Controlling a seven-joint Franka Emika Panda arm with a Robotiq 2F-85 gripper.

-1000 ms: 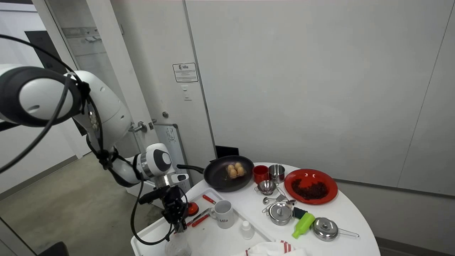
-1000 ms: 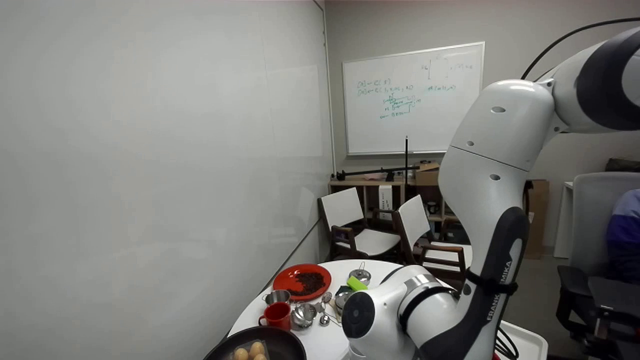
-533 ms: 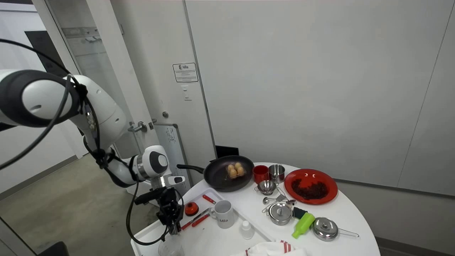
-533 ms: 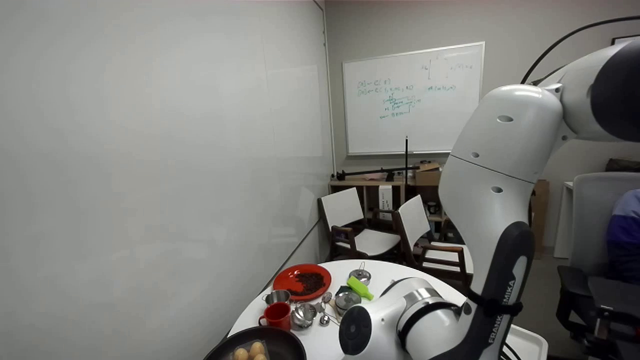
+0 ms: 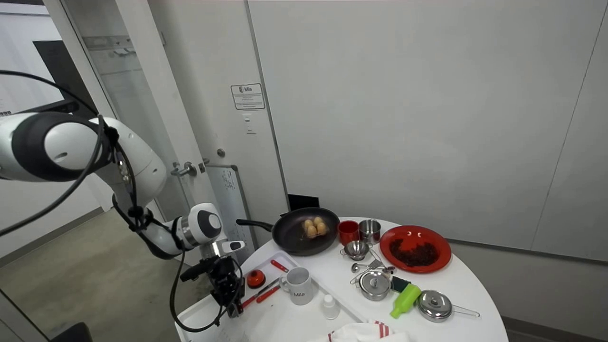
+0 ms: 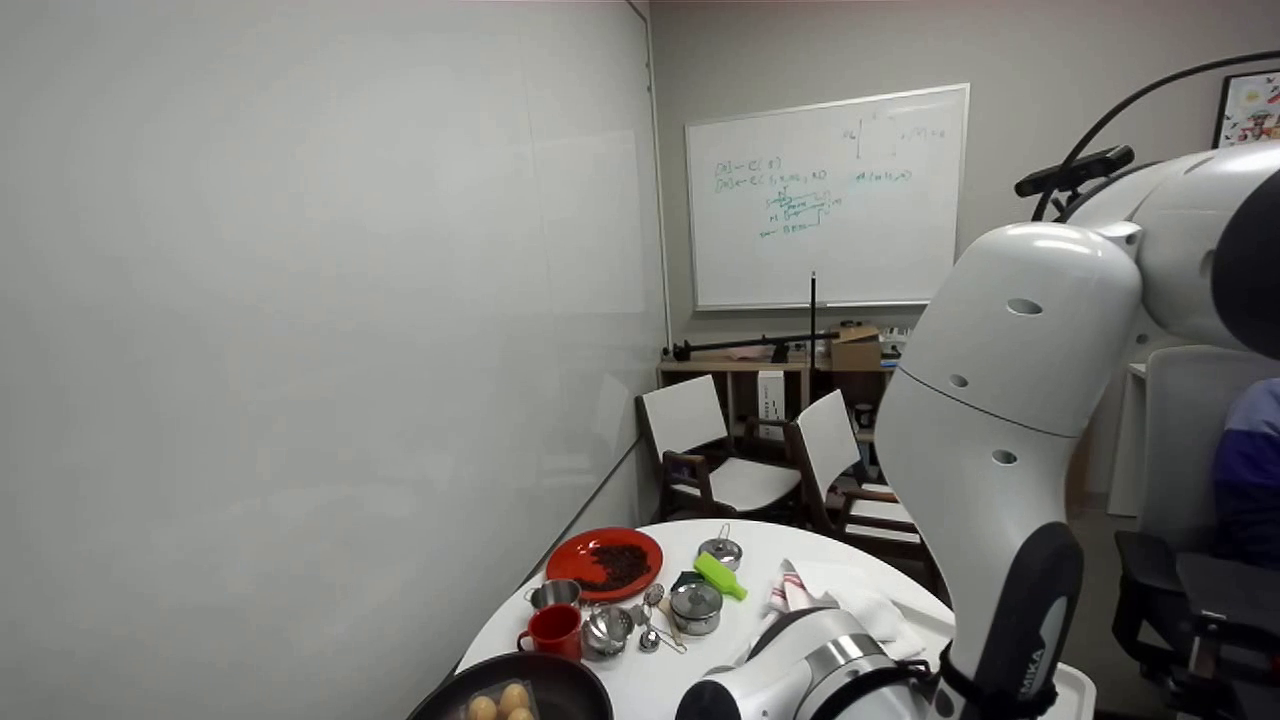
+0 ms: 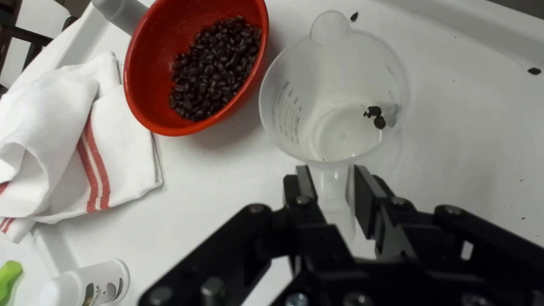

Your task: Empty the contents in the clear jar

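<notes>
Jar holds few dark bits; red bowl, many beans.

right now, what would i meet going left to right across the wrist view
White cloth with red stripes, red bowl holding dark beans, clear jar, dark fleck near the right edge.

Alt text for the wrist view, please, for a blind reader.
The gripper straddles the handle of a clear jar holding a few dark bits; whether it grips is unclear. Beside the jar sits a red bowl of dark beans; a red-striped white towel and white bottle also show.
</notes>
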